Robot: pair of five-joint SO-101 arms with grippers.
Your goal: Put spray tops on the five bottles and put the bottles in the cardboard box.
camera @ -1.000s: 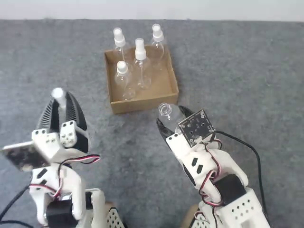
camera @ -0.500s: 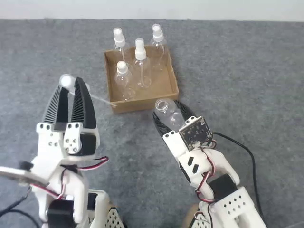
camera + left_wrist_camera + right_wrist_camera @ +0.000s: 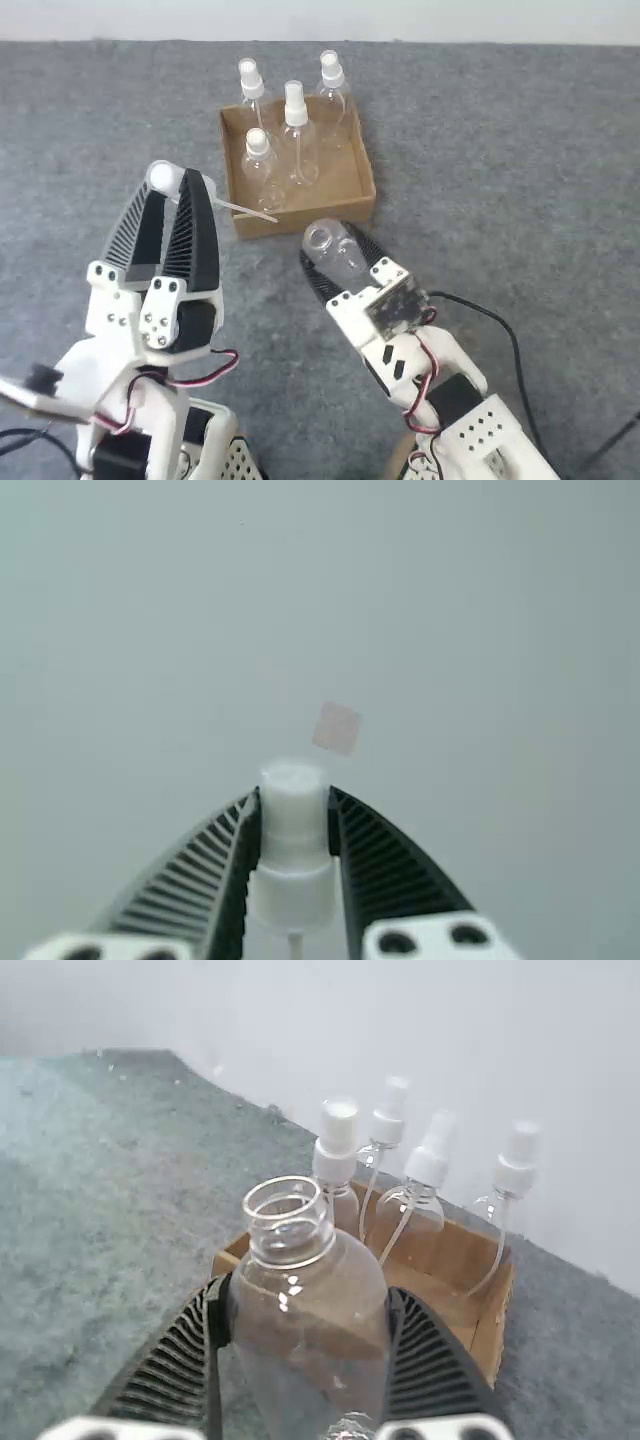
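In the high view, the left claw (image 3: pixel 175 192) is gripping a white plastic spray top (image 3: pixel 163 178) narrowly between its black ribbed fingers, lifted above the grey felt-like table (image 3: pixel 500 150). The thin clear tube (image 3: pixel 245 210) of the spray top is pointing toward the front left corner of the shallow brown cardboard box (image 3: pixel 300 220), and its end is appearing over the front wall there. The right claw (image 3: pixel 335 255) is closed around a clear plastic bottle with an open neck (image 3: pixel 330 243), just in front of the box's front wall. Inside the box, four clear bottles with white spray tops (image 3: pixel 294 110) are standing upright, two along the back, one near the middle and one nearer to the front left.

In the left wrist view, the left claw (image 3: pixel 293 805) is pressing the white plastic spray top (image 3: pixel 293 830) from both sides. A plain pale wall (image 3: pixel 450 600) is lying behind it, with a small blurred pinkish square (image 3: pixel 336 727) on it.

In the right wrist view, the right claw (image 3: pixel 305 1305) is holding the clear plastic bottle with an open neck (image 3: pixel 305 1310) upright by its body, the neck uncovered. Behind it the box (image 3: pixel 450 1250) is sitting on the table (image 3: pixel 90 1180), and the held bottle is covering part of its near wall. The four clear bottles with white spray tops (image 3: pixel 338 1140) are standing in the box before a white wall (image 3: pixel 450 1020).
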